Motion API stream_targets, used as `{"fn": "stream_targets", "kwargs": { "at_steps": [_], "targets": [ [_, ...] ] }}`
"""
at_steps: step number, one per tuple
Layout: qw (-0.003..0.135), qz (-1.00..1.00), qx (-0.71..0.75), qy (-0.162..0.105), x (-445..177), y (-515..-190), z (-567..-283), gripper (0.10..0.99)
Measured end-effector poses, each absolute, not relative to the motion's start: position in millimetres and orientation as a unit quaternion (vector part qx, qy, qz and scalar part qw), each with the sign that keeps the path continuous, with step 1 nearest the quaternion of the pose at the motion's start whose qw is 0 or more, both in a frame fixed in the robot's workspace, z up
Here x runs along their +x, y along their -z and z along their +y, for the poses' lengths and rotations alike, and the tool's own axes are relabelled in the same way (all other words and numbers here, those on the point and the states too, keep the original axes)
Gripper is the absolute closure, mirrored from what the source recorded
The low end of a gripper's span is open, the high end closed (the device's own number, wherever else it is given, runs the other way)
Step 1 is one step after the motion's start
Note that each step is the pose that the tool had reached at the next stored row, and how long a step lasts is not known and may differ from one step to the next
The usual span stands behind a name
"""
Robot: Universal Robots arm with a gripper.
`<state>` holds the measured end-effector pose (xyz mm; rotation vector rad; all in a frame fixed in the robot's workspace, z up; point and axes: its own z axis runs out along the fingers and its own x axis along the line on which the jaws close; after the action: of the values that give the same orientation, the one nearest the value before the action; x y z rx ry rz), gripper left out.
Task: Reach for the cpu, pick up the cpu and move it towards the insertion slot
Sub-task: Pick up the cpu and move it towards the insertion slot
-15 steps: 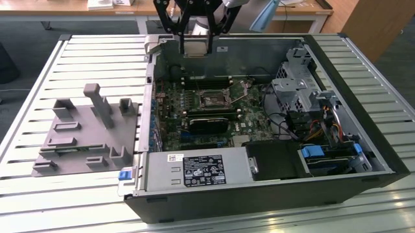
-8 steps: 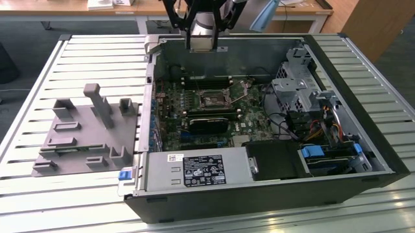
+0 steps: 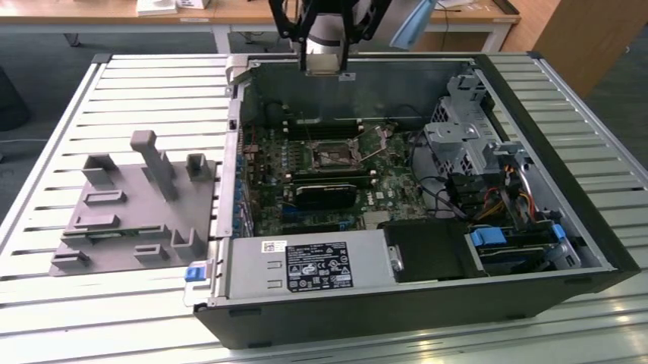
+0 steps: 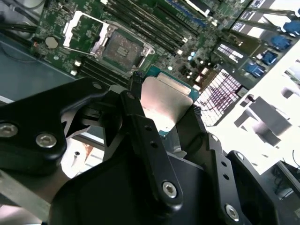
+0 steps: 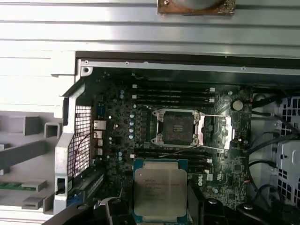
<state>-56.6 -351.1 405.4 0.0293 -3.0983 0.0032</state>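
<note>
In both wrist views my gripper is shut on the cpu, a flat square chip with a shiny metal top and a teal rim. Its black fingers press on two opposite edges. In the first wrist view the cpu hangs in the air over the motherboard, short of the insertion slot. That slot is a square socket with a dark centre, and its silvery frame is flipped open beside it. In the exterior view my gripper hovers high over the far edge of the open case, above the insertion slot.
The open computer case lies on a slatted metal table. A long black card sits just in front of the socket, memory slots behind it. A drive cage with cables stands at the exterior view's right. A grey plate with posts lies left.
</note>
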Motion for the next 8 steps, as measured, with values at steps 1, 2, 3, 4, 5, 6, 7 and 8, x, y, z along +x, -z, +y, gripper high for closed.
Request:
{"fn": "stream_targets", "kwargs": {
  "at_steps": [1, 2, 3, 4, 5, 6, 7, 8],
  "targets": [
    [0.022, -1.000, 0.009, -0.001, -54, -405, -350, 0.541],
    [0.022, -1.000, 0.009, -0.001, -53, -405, -349, 0.541],
    [0.022, -1.000, 0.010, -0.001, -51, -405, -348, 0.541],
    [0.022, -1.000, 0.010, -0.001, -49, -404, -347, 0.541],
    [0.022, -1.000, 0.009, -0.001, -47, -404, -345, 0.541],
    [0.022, -1.000, 0.009, -0.001, -45, -404, -344, 0.541],
    [0.022, -1.000, 0.009, -0.001, -43, -404, -342, 0.541],
    [0.022, -1.000, 0.009, -0.001, -42, -404, -341, 0.541]
  ]
}}
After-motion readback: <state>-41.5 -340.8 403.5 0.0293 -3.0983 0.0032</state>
